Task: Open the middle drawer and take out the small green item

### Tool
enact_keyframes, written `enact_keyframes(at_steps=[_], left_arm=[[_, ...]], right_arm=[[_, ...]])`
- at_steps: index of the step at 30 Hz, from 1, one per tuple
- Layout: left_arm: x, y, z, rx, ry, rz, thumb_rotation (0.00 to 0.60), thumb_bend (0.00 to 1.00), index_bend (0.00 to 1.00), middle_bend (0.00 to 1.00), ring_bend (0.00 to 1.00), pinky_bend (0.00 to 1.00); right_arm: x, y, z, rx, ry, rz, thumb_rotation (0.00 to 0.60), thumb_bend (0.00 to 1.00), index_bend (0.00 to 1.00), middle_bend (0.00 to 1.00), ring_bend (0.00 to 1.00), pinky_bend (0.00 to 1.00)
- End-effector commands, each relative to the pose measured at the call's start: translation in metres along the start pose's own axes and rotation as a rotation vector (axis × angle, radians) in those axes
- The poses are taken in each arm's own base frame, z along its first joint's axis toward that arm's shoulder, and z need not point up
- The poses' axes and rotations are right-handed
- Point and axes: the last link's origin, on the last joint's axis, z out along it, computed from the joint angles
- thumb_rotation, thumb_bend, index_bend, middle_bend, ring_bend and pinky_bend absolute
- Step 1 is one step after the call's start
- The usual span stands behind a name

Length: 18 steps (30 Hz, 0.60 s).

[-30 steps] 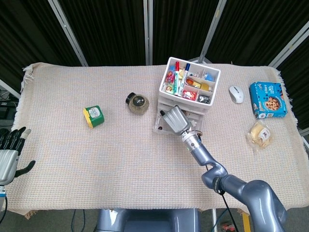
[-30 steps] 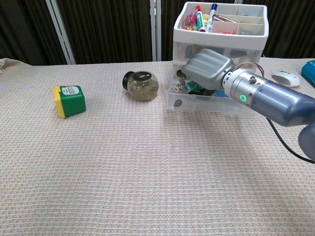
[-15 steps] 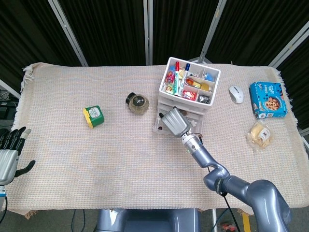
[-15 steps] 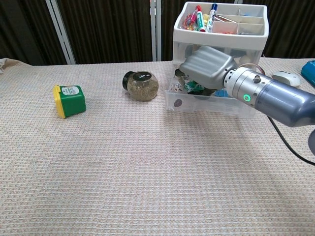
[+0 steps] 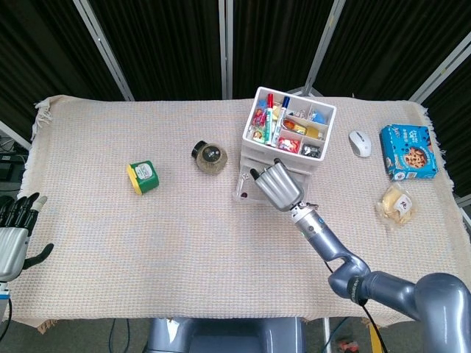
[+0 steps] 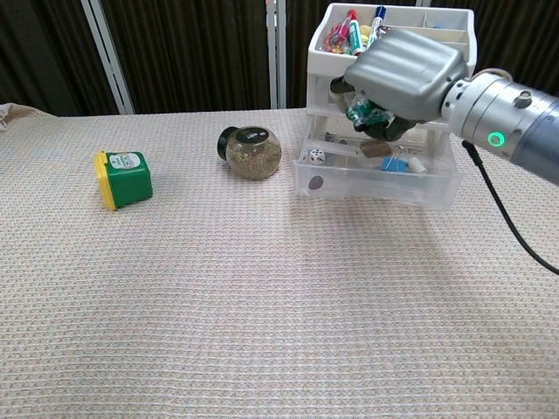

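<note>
A white drawer unit [image 5: 309,157] [image 6: 325,94] stands at the back right, with a tray of pens and small items on top. Its bottom drawer [image 6: 376,183] is pulled out, and a die and small bits lie inside. My right hand [image 5: 278,185] [image 6: 403,77] hovers above the open drawer, fingers curled around a small green item [image 6: 364,113] that shows under the palm in the chest view. My left hand [image 5: 13,234] is held above the table's near left edge, fingers apart and empty.
A green and yellow box [image 5: 143,176] [image 6: 125,178] and a round jar with a black lid [image 5: 210,157] [image 6: 253,152] sit left of the drawers. A white mouse [image 5: 359,143], a blue cookie box [image 5: 408,151] and a bagged snack [image 5: 397,204] lie at the right.
My right hand has lifted up out of the open drawer, carrying the small green item with it. The left hand has not moved.
</note>
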Motion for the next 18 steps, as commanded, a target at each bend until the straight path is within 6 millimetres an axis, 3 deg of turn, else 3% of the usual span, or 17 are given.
enact_keyframes(at_steps=[1,4,10,18], left_arm=[[0.0,0.0,0.0,0.001,0.0,0.0,0.6,0.28,0.0,0.0,0.0,0.0],[0.0,0.0,-0.001,0.001,0.001,0.0,0.6,0.28,0.0,0.0,0.0,0.0],[0.0,0.001,-0.001,0.0,0.004,0.001,0.6,0.28,0.0,0.0,0.0,0.0],[0.0,0.001,-0.001,-0.001,0.005,0.002,0.6,0.28,0.0,0.0,0.0,0.0]], right_arm=[[0.014,0.015,-0.014,-0.018,0.023,-0.032,0.6,0.32,0.55,1.0,0.99,0.69],[0.023,0.025,-0.026,-0.033,0.033,-0.048,0.6,0.32,0.55,1.0,0.99,0.69],[0.042,0.06,-0.073,-0.076,0.041,-0.086,0.6,0.32,0.55,1.0,0.99,0.69],[0.037,0.087,-0.125,-0.115,-0.021,-0.073,0.6,0.32,0.55,1.0,0.99,0.69]])
